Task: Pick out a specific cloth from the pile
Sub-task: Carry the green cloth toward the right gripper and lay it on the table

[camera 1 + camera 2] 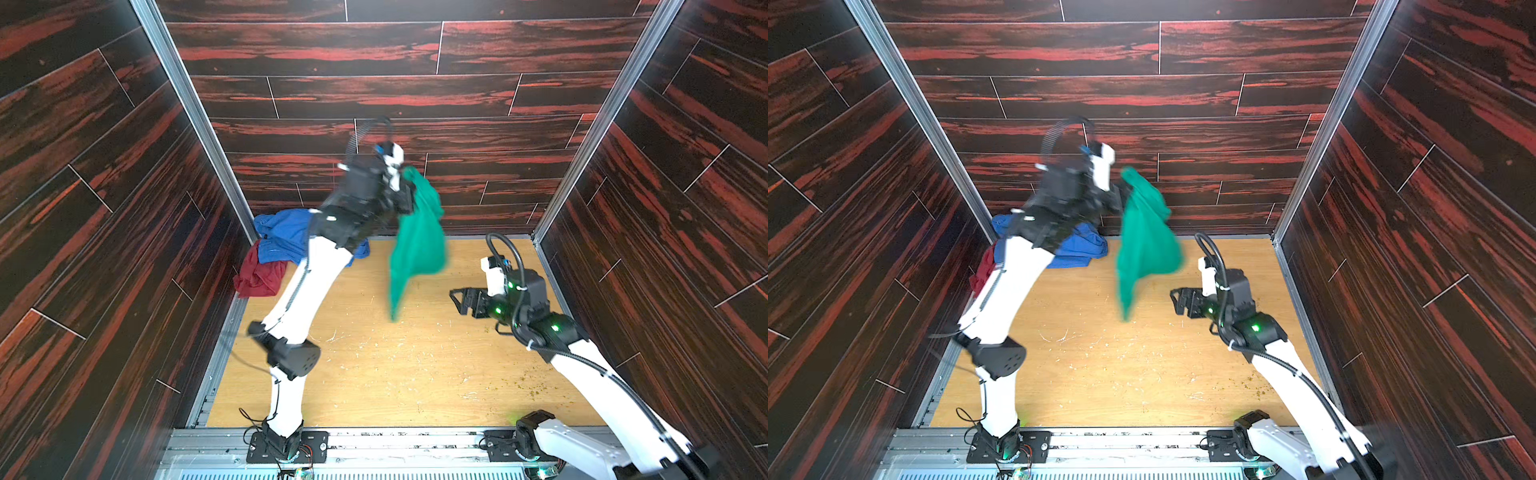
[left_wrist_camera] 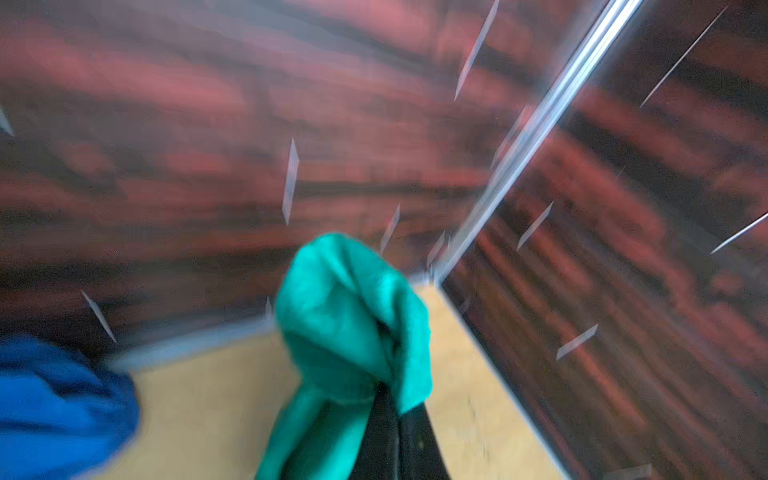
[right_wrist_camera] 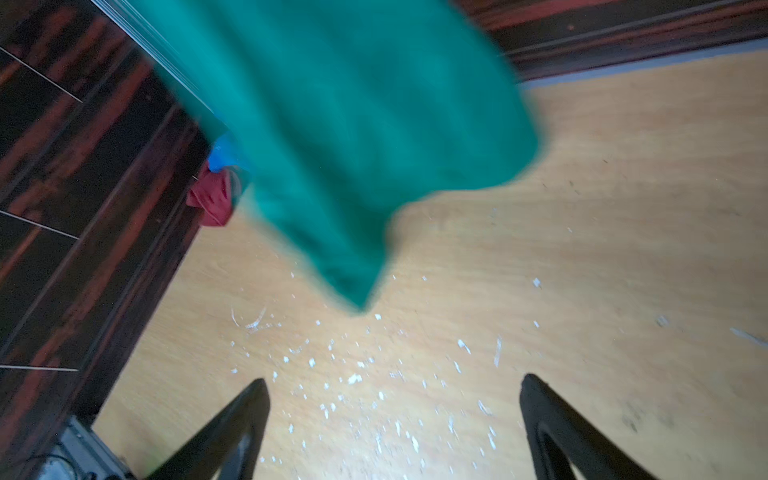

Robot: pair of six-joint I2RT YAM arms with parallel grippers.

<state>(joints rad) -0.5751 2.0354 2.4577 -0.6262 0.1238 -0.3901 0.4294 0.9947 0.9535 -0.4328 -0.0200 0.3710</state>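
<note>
I'm clenching my left gripper on the green cloth at its top; it's hanging in the air over the tabletop, apart from the pile in the far corner. My right gripper is gaping, empty. Best carrying it high, well clear, before letting go.

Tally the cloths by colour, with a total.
green cloth: 1
blue cloth: 1
dark red cloth: 1
Total: 3
</note>
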